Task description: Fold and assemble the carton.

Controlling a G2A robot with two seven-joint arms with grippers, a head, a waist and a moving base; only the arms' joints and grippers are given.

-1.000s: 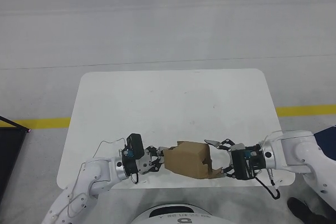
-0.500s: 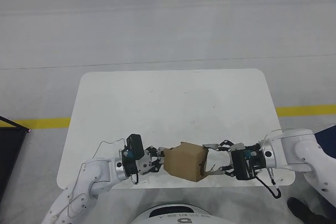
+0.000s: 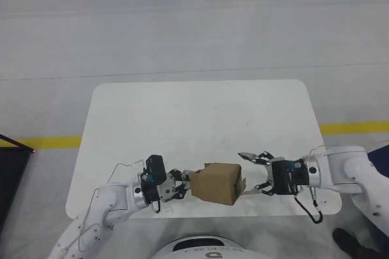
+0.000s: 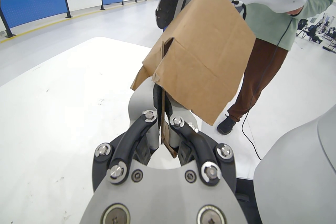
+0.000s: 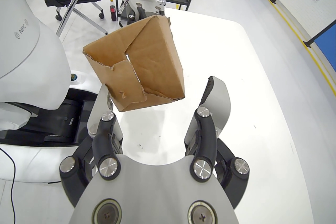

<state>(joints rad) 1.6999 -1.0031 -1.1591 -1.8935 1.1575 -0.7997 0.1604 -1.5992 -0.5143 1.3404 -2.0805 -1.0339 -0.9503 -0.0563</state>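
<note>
1. Count: one brown carton point(image 3: 215, 183); two pincers, one per arm; one white table point(image 3: 194, 116) beneath them.
2. The left pincer point(image 4: 160, 104) is closed tight; its two fingers pinch a thin cardboard flap point(image 4: 164, 128) at the carton's end, with the sheet running straight down between the pads; no gap is left beyond the board's thickness.
3. From this pincer the carton's body juts forward past the fingertips, tilted, with one corner pointing away and up; it appears lifted off the table, though the top view does not settle that.
4. The right pincer point(image 3: 249, 173) is spread wide and grips nothing; its fingers point(image 5: 218, 93) stand well apart, one on either side of the carton's near end.
5. Directly ahead of the right pincer lies the carton's folded end, where the overlapping flaps meet with a small slit between them; the lowest corner of the carton sits in the open span between the fingers.
6. One finger of the right pincer is partly hidden behind the edge of a loose, torn-edged flap; whether it touches the board cannot be told; the other finger stands clear of the carton over bare table.
7. The carton thus lies between the two pincers, which face each other across it.
</note>
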